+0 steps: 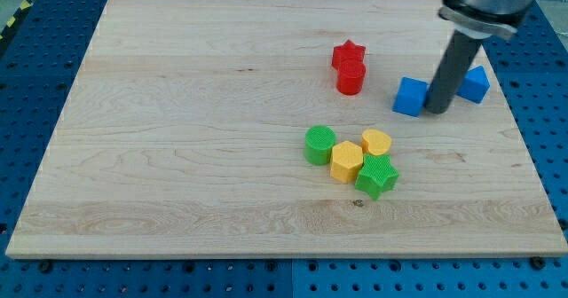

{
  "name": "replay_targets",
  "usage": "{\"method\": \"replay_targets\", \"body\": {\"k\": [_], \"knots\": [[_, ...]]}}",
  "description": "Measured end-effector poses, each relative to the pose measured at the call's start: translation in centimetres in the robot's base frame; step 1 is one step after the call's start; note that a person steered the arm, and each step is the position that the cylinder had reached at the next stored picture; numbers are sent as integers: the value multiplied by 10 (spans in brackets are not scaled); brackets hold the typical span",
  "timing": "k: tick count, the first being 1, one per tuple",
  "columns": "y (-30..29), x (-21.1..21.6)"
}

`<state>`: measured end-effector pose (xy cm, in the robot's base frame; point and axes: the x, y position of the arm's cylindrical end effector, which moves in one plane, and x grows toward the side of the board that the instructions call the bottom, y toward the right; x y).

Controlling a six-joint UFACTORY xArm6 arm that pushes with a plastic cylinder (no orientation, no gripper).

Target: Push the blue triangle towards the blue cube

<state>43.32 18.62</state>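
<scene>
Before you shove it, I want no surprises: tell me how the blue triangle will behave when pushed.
The blue triangle looks like a low, flat-based solid, so it should slide, not roll or tip. My tip sits between it and the blue cube, so an off-centre push would probably spin it. The wooden board looks smooth.

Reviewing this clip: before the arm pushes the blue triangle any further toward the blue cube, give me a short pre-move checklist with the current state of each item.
1. Both target blocks in view: ok. The blue cube sits at the view's left of the rod, the blue triangle at its right.
2. My tip on the triangle's far side from the cube: not ok. It stands between the two blocks.
3. Tip clear of the cube: cannot tell; it looks touching or nearly so.
4. Lane between triangle and cube free: not ok, the rod fills it.
5. Bystanders clear: ok. The red star and red cylinder lie further to the view's left.
</scene>
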Motion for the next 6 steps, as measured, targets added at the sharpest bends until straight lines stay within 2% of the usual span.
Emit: {"method": "replay_targets", "body": {"k": [3, 5, 6], "knots": [[-44, -22], [54, -10], [117, 18]]}}
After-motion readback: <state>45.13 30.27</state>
